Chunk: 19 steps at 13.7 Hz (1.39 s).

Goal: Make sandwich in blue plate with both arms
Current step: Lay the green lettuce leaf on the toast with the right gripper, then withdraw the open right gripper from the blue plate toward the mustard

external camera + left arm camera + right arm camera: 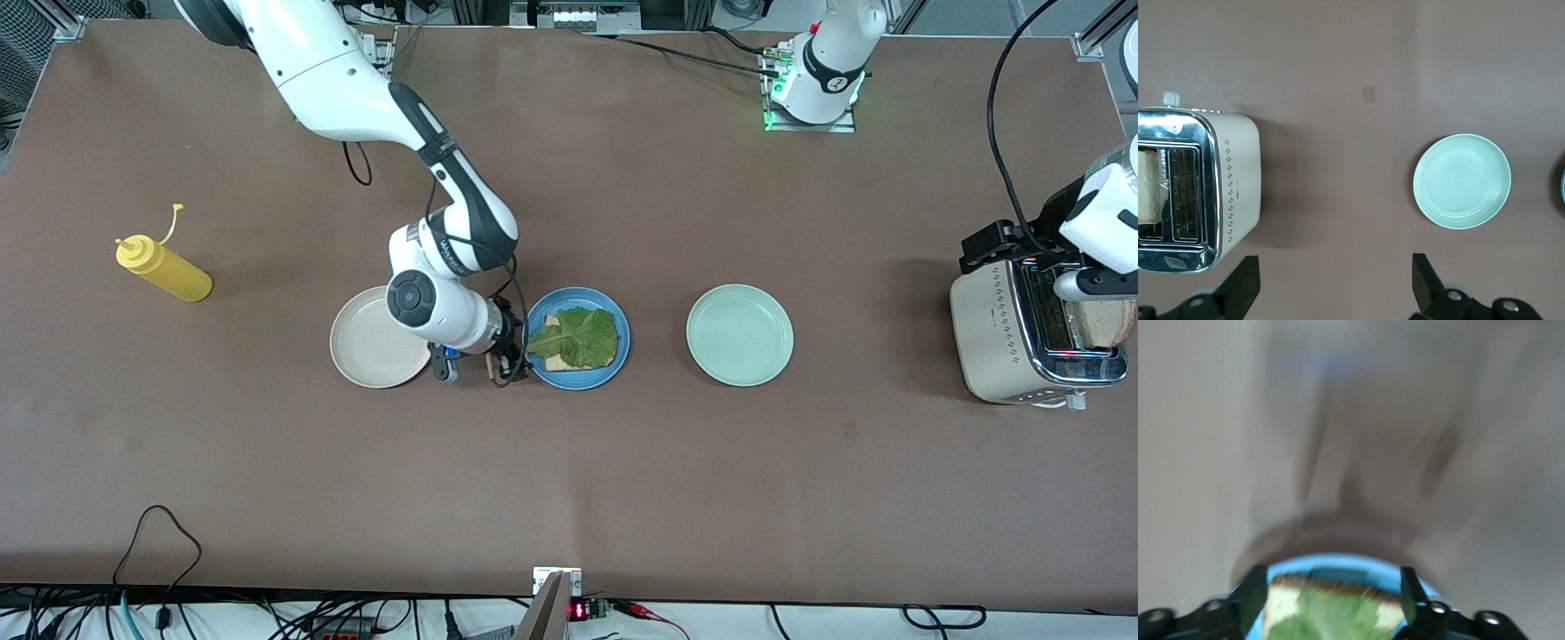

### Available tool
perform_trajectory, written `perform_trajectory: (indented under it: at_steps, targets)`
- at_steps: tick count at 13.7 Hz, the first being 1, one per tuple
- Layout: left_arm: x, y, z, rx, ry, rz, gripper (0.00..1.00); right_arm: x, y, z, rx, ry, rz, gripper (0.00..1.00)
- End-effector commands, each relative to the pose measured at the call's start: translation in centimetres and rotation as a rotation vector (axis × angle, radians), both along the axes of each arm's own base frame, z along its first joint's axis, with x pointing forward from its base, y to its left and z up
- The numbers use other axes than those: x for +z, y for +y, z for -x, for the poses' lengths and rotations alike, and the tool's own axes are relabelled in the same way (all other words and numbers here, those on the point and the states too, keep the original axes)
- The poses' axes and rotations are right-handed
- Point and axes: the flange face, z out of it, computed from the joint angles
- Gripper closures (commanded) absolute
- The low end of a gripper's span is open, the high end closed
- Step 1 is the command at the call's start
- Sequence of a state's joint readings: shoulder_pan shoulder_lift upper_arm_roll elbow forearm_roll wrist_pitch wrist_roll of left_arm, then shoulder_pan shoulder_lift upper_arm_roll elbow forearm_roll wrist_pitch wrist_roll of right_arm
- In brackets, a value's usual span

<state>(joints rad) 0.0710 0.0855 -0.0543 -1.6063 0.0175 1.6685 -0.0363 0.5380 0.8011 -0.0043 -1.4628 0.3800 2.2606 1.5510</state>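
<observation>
The blue plate [578,378] holds one bread slice [558,362] with a green lettuce leaf [578,338] on top. My right gripper [507,357] is low at the plate's rim toward the right arm's end, open and empty. In the right wrist view the blurred bread [1281,603] and lettuce [1331,620] on the plate [1338,563] show between the open gripper [1333,597]. A second bread slice [1107,324] stands in the toaster [1005,338]; it also shows in the left wrist view [1148,193]. My left gripper [991,249] hangs open and empty high by the toaster [1335,287].
A cream-white plate [364,356] lies beside the right gripper. A mint-green plate [740,335] sits between the blue plate and the toaster [1462,181]. A yellow mustard bottle [164,269] lies toward the right arm's end.
</observation>
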Motion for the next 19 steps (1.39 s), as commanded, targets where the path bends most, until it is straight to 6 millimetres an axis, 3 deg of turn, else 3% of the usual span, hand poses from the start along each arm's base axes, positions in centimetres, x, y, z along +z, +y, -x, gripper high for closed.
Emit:
perform_trajectory:
  at_steps: [1,5,7,9,14,16,19]
  targets:
    - [0.7,0.5,-0.5,-0.007,-0.001,0.026,0.00,3.5,-4.1,-1.4,0.139,0.037,0.018,0.00]
    - [3.1,0.9,-0.2,0.009,-0.042,0.023,0.00,8.8,-11.4,-3.1,0.305,0.066,-0.024,0.00]
    - [3.1,0.9,-0.1,0.000,-0.038,0.022,0.00,11.9,-14.7,-3.5,0.383,0.063,-0.040,0.00]
    - [3.0,-0.7,0.2,-0.028,-0.002,0.011,0.00,14.5,-17.5,-3.9,0.477,0.022,-0.009,0.00]
    - [2.8,-0.2,0.2,-0.020,-0.004,0.017,0.00,18.8,-23.6,-2.6,0.712,0.083,0.011,0.00]
    - [2.8,0.0,0.2,-0.019,-0.005,0.018,0.00,20.2,-25.4,-2.0,0.804,0.090,0.013,0.00]
    - [2.9,-0.1,0.1,-0.020,-0.007,0.013,0.00,20.7,-25.9,-1.2,0.891,0.088,-0.002,0.00]
